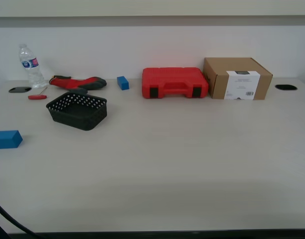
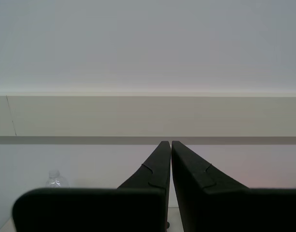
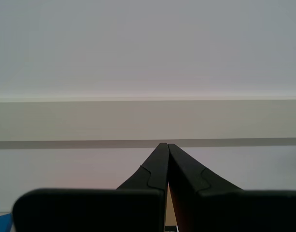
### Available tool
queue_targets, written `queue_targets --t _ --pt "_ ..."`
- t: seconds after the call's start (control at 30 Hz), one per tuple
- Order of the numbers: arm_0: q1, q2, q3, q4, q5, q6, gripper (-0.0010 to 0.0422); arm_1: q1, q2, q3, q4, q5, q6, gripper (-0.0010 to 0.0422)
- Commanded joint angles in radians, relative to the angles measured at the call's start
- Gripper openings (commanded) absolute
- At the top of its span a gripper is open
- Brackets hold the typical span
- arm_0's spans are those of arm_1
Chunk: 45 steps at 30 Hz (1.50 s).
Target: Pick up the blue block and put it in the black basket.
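The blue block (image 1: 6, 139) lies flat on the table at the exterior view's far left edge, partly cut off by the frame. The black basket (image 1: 76, 117) stands behind it and to its right, with nothing showing inside. A smaller blue block (image 1: 123, 82) stands farther back. My first gripper (image 2: 168, 144) is shut with nothing between its jaws and points at the wall. My second gripper (image 3: 164, 145) is also shut with nothing between its jaws and faces the wall. Neither gripper shows in the exterior view.
At the back stand a red case (image 1: 174, 82), a cardboard box (image 1: 237, 78), a water bottle (image 1: 31, 66), red-and-grey gloves (image 1: 77, 82) and a small red tool (image 1: 37, 97). Cable holes (image 1: 285, 87) sit in the pale table (image 1: 192, 159).
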Motion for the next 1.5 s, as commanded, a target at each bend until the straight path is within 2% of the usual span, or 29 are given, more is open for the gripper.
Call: queue_targets --t 0.03,1.07,1.17,1.2,1.27,1.37,1.4,1.5 --pt "0.0 0.0 0.002 0.002 0.0 0.0 0.0 -0.001 0.0 0.0 0.004 0.002 0.001 0.0" --pt "0.0 0.0 0.002 0.002 0.0 0.0 0.0 0.0 0.0 0.01 0.011 -0.003 0.008 0.0" --pt "0.0 0.0 0.002 0.002 0.0 0.0 0.0 0.0 0.012 0.018 -0.015 -0.013 0.012 0.0" --pt "0.0 0.0 0.002 0.002 0.0 0.0 0.0 0.001 0.021 0.018 -0.06 -0.014 0.049 0.0" --pt "0.0 0.0 0.002 0.002 0.0 0.0 0.0 0.004 0.063 0.017 -0.214 -0.093 0.198 0.0" --pt "0.0 0.0 0.002 0.002 0.0 0.0 0.0 0.02 0.178 0.015 -0.376 -0.283 0.307 0.0" --pt "0.001 0.0 0.002 0.001 0.0 0.0 0.0 0.031 0.219 0.015 -0.393 -0.308 0.311 0.0" --pt "0.001 0.0 0.002 0.002 0.0 0.0 0.0 0.061 0.333 0.021 -0.389 -0.313 0.292 0.0"
